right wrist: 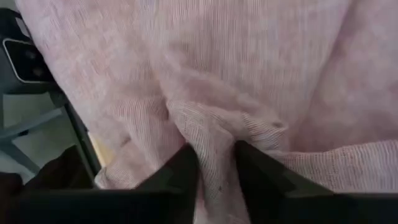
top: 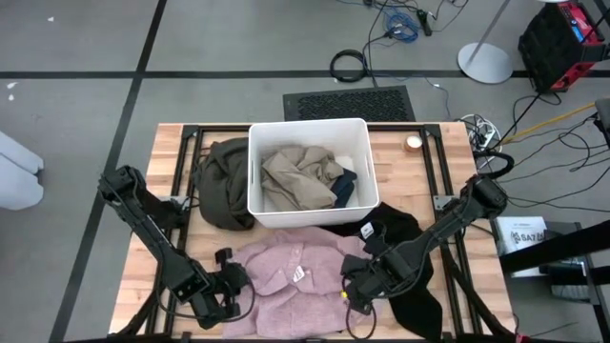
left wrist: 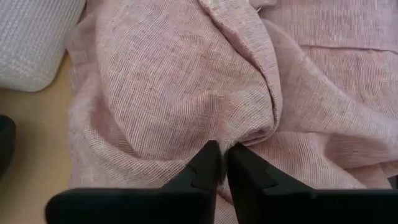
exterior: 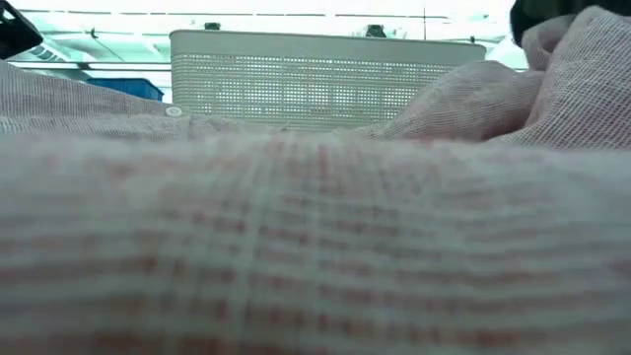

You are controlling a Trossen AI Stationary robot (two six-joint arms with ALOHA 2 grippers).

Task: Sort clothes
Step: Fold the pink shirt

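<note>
Both grippers pinched the pink shirt [top: 295, 272].
Left gripper [left wrist: 222, 163] and right gripper [right wrist: 216, 163] stood nearly closed on folds; its small white label [top: 298, 275] was unreadable.

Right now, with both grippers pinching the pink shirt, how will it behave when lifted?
Probably floppy: the pink shirt lies in soft wrinkles. It should sag between the left gripper and the right gripper, each pinching only a small fold. It looks thin and light, so it may slip out, or drag the black garment it overlaps.
</note>
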